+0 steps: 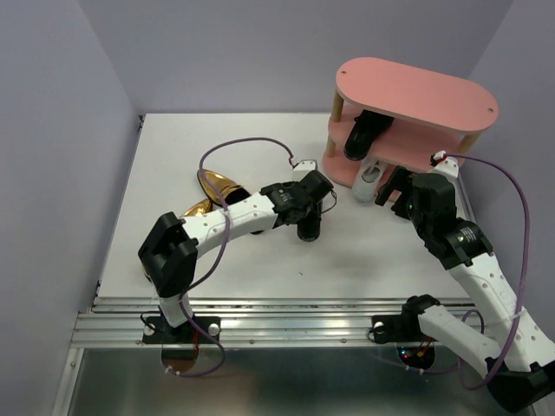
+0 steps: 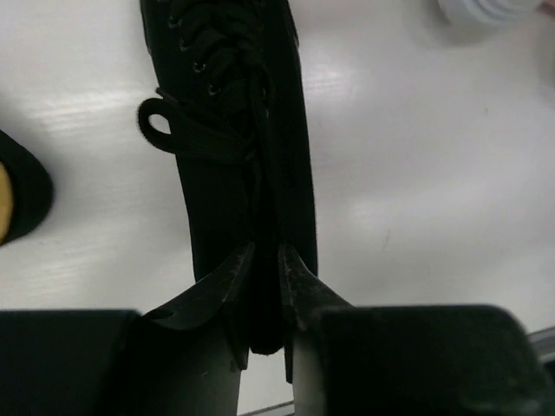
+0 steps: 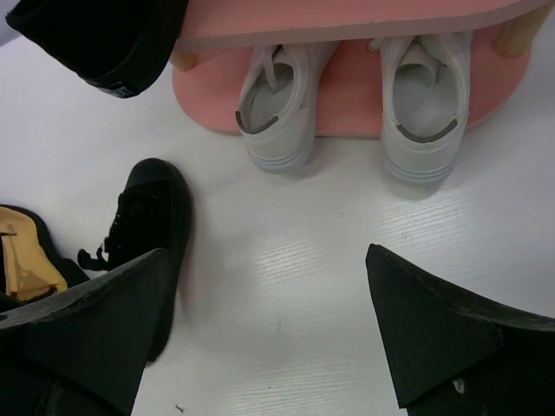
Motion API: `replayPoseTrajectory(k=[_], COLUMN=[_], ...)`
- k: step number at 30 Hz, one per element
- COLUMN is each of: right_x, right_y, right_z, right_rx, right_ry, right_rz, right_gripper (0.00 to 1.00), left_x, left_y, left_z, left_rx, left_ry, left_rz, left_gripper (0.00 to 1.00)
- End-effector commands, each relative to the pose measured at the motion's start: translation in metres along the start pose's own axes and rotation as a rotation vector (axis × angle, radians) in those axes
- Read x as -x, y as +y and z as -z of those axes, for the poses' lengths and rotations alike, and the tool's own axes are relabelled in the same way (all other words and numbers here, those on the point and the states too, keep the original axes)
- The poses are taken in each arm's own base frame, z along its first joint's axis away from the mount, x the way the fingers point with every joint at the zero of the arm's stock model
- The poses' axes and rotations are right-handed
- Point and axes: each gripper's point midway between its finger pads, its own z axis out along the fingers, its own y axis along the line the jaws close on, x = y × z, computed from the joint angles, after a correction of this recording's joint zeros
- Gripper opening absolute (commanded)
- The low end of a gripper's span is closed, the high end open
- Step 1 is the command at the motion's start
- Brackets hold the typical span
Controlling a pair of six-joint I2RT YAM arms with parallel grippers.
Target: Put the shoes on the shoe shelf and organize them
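White counter (image 1: 173,173) sitting between pale lilac walls (image 1: 52,130)
A ribbed metal rail (image 1: 295,328) is running along its near edge; the surface is showing soft glare.

Pink oval-board shelf rack (image 1: 416,91), light wooden posts (image 1: 336,106). White lace-up sneakers (image 3: 276,113), grey heel trim. Black lace-up fabric shoe (image 2: 234,130), laces black too. Shiny gold pointed heels (image 1: 221,185). White tabletop (image 1: 173,165).

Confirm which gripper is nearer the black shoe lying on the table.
Left. The left gripper has its jaws pinched on the black shoe at its heel end. The right gripper hangs apart from it, jaws wide open, before the white sneakers on the shoe shelf.
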Motion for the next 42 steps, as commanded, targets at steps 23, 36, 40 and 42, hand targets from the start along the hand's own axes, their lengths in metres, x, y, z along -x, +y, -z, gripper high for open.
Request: replayPoseTrajectory(k=[23, 36, 40, 42], right_x=[-0.175, -0.220, -0.238, -0.242], right_y=[0.099, 0.106, 0.110, 0.113], right_z=[-0.036, -0.063, -0.069, -0.069], right_rx=[0.309, 0.264, 0.244, 0.248], right_ry=[0.454, 0.485, 0.508, 0.511], right_rz=[0.242, 0.270, 0.313, 0.322], right_gripper=[0.96, 0.90, 0.74, 0.63], left_x=[0.025, 0.027, 0.027, 0.027], left_y=[0.143, 0.154, 0.154, 0.154], left_z=[0.092, 0.106, 0.105, 0.105], left_rx=[0.075, 0.020, 0.019, 0.017], left_ry=[-0.266, -0.340, -0.342, -0.342], left_rz=[0.385, 0.442, 0.435, 0.436], left_gripper=[0.82, 0.90, 0.90, 0.90])
